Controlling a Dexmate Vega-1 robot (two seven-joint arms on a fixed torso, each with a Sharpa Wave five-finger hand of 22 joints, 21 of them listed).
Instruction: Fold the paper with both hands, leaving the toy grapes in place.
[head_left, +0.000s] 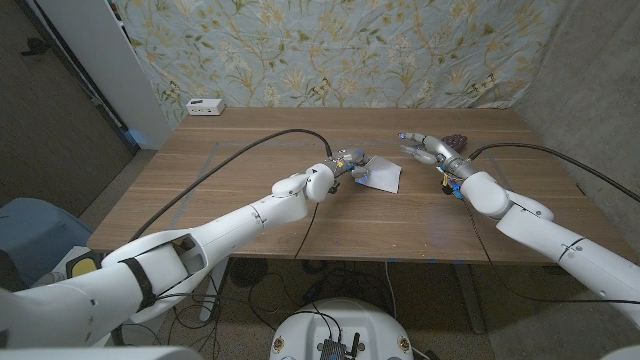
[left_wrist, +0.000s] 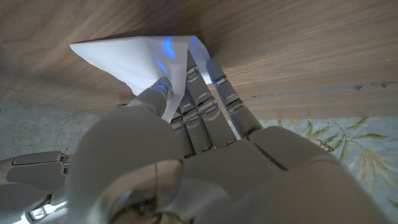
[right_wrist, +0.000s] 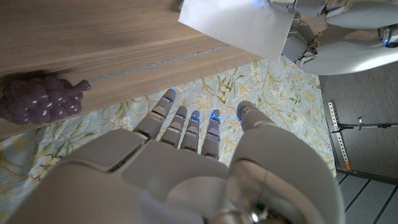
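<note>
Left hand (head_left: 347, 163) pinching raised edge of white paper sheet (head_left: 382, 174) on wooden table (head_left: 250, 170), right hand (head_left: 428, 148) empty, fingers apart, beside purple toy grapes (right_wrist: 38, 98)

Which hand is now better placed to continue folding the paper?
The left hand: it already pinches the lifted edge of the paper. The right hand hangs open beside the paper, nearer the toy grapes.

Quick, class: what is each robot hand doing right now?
Left robot hand: holding the paper.
Right robot hand: open, holding nothing.
</note>
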